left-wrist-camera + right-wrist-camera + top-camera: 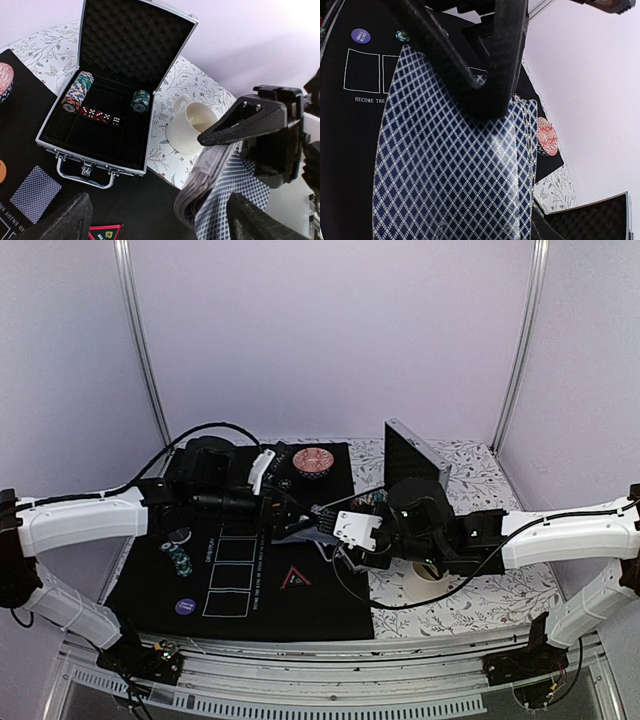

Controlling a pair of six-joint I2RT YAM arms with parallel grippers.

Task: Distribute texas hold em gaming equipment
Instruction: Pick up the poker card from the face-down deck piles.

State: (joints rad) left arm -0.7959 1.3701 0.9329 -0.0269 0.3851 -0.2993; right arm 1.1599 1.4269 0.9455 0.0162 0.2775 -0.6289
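My right gripper (335, 525) is shut on a thick deck of grey-blue-backed playing cards (220, 192) above the middle of the black mat (240, 625). The deck fills the right wrist view (455, 170). My left gripper (288, 520) meets it from the left with its jaws wide open, and its right finger (260, 220) lies against the top card. One card (36, 193) lies face down on the mat. A red triangle marker (296, 578), a purple disc (185, 606) and a small chip stack (178, 558) lie on the mat.
An open metal case (165, 75) with chip rolls (77, 91) and red dice (100, 116) stands at the mat's right edge. A white cup (192, 125) sits beside it on the floral cloth. A red patterned bowl (313, 461) stands at the mat's far edge.
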